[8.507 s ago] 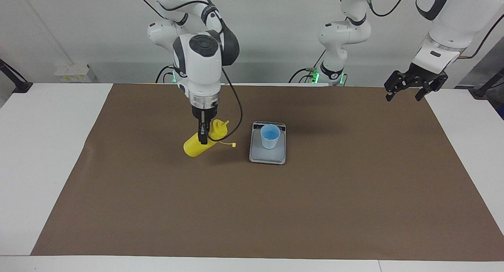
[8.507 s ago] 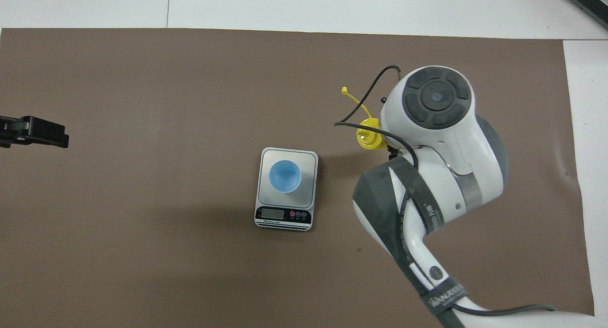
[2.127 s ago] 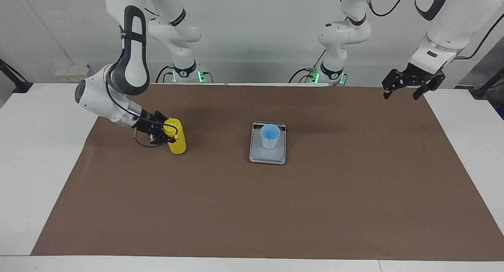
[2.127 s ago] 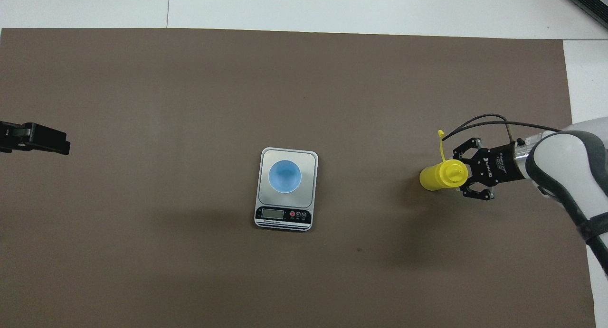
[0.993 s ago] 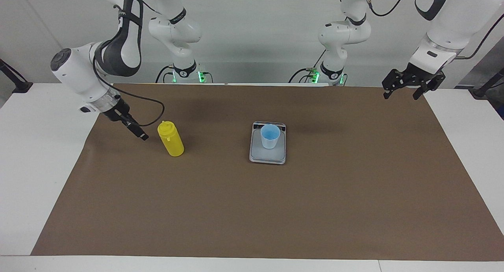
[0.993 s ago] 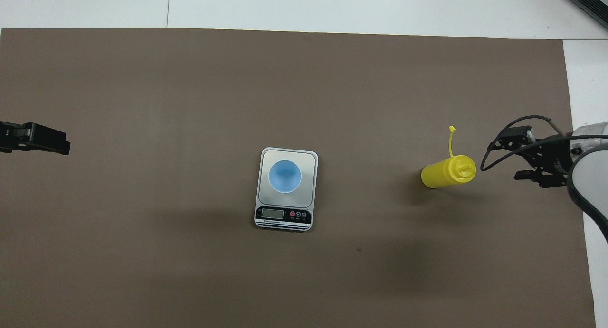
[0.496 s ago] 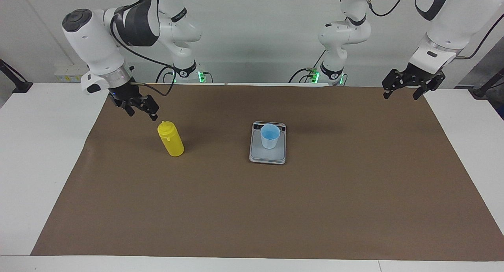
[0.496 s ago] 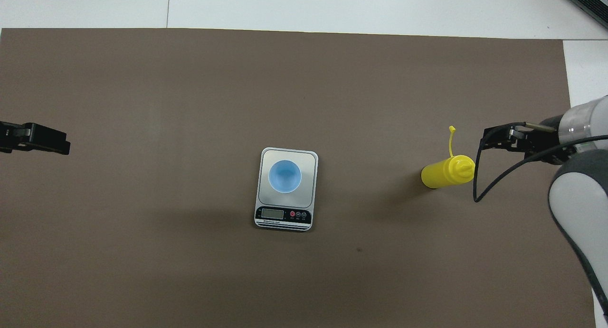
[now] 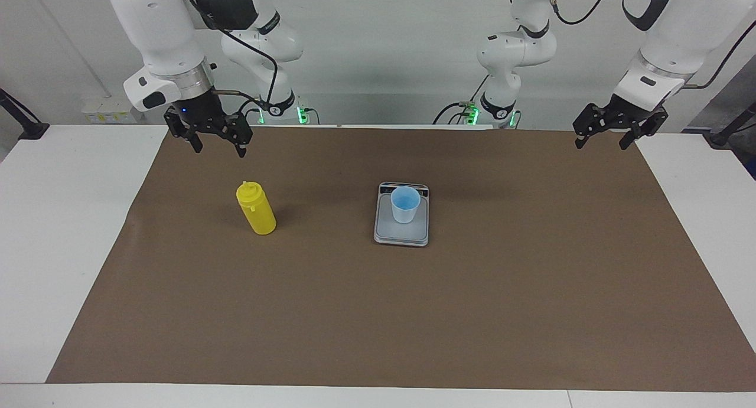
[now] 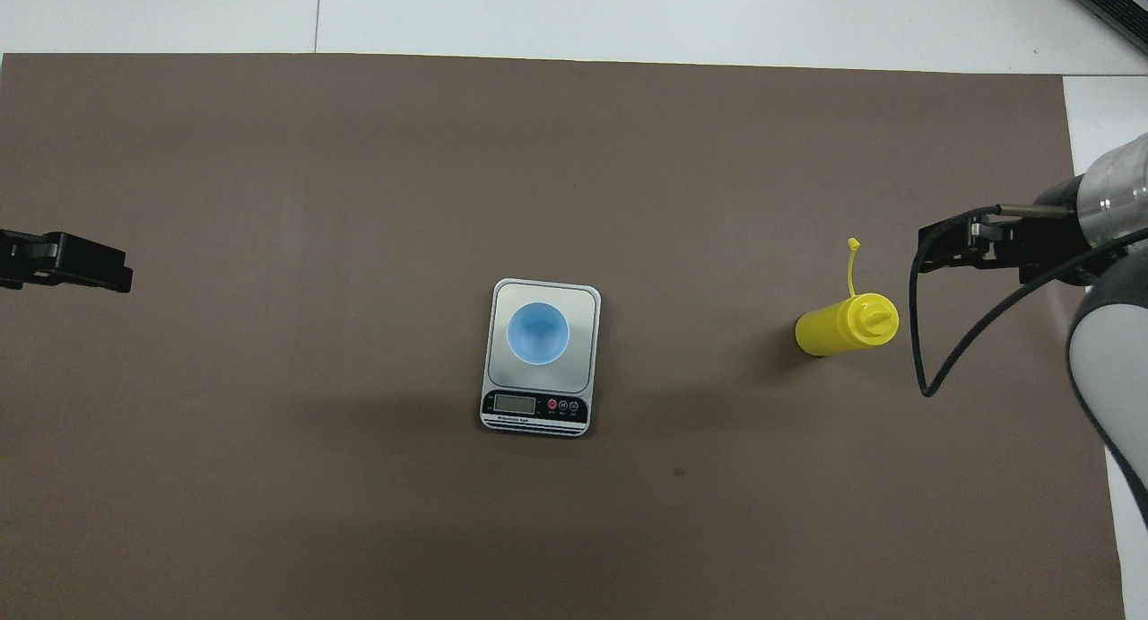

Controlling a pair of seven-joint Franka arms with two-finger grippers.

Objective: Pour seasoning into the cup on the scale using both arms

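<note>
White wall backed the rig; a white table [image 9: 59, 231] carried a brown mat [image 9: 378, 313] covering nearly its whole top. Right arm [image 9: 159, 30] rose from its base at the robots' edge, its right gripper [image 9: 215, 141] up in the air over the mat's corner at that arm's end, jaws spread wide and empty. Left arm [image 9: 673, 36] waited, its left gripper [image 9: 607, 135] hanging over the mat's corner at the robots' edge on its own end, jaws likewise spread and holding nothing. Scale [image 10: 541, 358] lay flat about mid-table, display strip turned toward the robots, probably so the reading faces them. Seasoning [image 9: 256, 208] stood upright on the mat toward the right arm's end, well apart from the scale, below the right gripper but not touched by it; its small cap hung loose on a thin tether [image 10: 851, 266], so the nozzle appeared uncapped. Upright footing probably kept it from spilling and left the body free for a side grasp. Cup [image 9: 405, 204] sat on the weighing plate, mouth up, ready to receive. No pouring looked under way.
</note>
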